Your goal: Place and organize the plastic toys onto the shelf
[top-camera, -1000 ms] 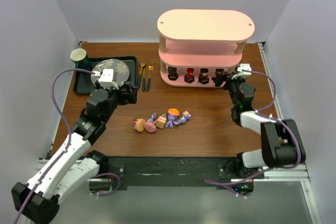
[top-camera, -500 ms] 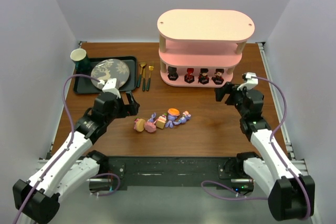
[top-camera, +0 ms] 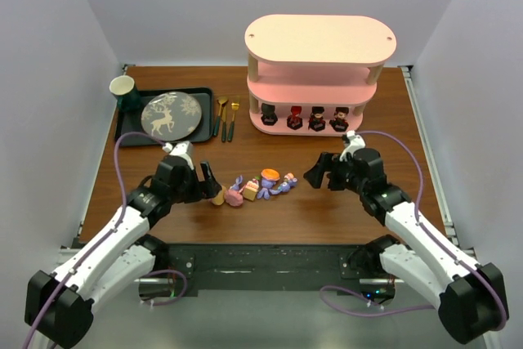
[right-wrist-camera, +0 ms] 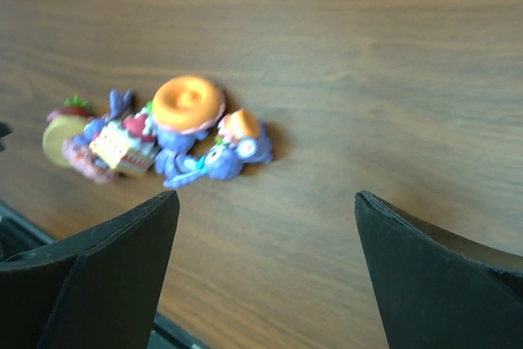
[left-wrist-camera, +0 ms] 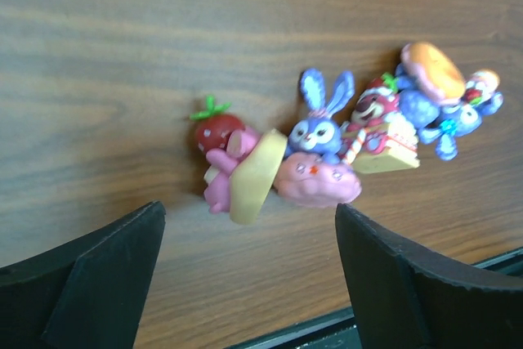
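Observation:
The pink shelf (top-camera: 319, 71) stands at the back of the table, with several dark black-and-red toys (top-camera: 304, 118) in a row on its bottom tier. A cluster of plastic toys (top-camera: 253, 187) lies mid-table: purple-blue bunnies (left-wrist-camera: 319, 128), a pink figure with a yellow disc (left-wrist-camera: 245, 173), and an orange-topped one (right-wrist-camera: 188, 104). My left gripper (top-camera: 208, 181) hovers at the cluster's left end, open and empty (left-wrist-camera: 249, 271). To the cluster's right, my right gripper (top-camera: 323, 176) also stands open with nothing in it (right-wrist-camera: 265, 271).
A black tray (top-camera: 127, 132) holding a deer-patterned plate (top-camera: 170, 114) sits at the back left, with a green cup (top-camera: 122, 87) at its corner. Three gold utensils (top-camera: 227, 116) lie between tray and shelf. The table's near edge runs just below the toys.
The left arm came down from the tray to the cluster's left end. The right arm pulled back from the shelf's bottom tier to the cluster's right, its jaws opening wider.

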`<state>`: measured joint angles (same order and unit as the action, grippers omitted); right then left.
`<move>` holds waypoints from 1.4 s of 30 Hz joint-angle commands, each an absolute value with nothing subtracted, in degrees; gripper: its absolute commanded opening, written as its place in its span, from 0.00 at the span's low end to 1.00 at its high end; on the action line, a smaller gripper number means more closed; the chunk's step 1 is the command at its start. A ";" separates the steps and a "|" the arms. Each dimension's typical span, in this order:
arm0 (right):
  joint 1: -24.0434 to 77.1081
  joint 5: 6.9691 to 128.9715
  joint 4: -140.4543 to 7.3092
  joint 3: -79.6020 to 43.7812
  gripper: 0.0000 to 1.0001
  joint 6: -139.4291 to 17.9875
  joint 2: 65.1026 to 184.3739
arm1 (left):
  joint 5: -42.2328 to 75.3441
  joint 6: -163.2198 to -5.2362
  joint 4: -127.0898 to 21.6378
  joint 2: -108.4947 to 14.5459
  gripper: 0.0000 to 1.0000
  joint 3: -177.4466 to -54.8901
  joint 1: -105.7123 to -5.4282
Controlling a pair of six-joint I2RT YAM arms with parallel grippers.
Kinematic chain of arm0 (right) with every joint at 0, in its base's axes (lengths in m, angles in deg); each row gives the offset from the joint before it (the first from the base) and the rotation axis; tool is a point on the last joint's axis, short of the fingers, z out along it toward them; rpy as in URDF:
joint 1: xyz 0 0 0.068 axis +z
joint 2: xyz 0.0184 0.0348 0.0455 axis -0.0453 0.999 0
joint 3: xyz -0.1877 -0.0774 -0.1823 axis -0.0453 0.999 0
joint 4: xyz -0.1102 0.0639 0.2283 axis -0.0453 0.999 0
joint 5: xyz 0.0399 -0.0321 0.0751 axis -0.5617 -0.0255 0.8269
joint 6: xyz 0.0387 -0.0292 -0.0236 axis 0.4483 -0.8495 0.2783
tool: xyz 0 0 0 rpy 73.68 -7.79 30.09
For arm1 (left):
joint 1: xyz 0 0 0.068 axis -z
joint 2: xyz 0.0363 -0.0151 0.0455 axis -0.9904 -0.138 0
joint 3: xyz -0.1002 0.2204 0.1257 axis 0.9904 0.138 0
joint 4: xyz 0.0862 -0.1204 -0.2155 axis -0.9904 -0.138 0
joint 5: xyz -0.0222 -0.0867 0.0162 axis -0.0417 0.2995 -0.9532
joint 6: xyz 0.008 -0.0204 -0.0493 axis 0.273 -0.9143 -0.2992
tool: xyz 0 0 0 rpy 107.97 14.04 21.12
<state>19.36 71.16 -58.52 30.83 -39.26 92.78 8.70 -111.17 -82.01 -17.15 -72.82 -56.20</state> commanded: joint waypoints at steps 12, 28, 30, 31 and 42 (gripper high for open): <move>25.00 71.75 -64.18 33.29 0.92 -35.98 92.61 | 12.60 -116.51 -65.56 -24.03 0.70 -64.04 -56.49; 26.14 75.53 -64.09 31.36 0.92 -35.72 91.73 | 14.71 -110.89 -62.47 -20.71 0.00 -64.82 -53.25; 26.67 75.88 -63.30 30.57 0.92 -35.63 91.73 | 12.70 -108.34 -64.14 -19.21 0.00 -66.23 -52.11; 27.28 76.06 -62.95 29.70 0.92 -35.54 91.73 | 11.56 -107.46 -64.67 -18.07 0.00 -67.89 -49.92; 30.98 80.72 -53.38 18.45 0.92 -33.26 92.96 | -7.69 -87.61 -64.06 -21.04 0.00 -78.53 -25.31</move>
<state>29.70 76.89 -57.63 24.53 -34.89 92.10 0.96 -99.06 -68.00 -18.64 -74.61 -32.07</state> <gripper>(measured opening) 0.921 0.450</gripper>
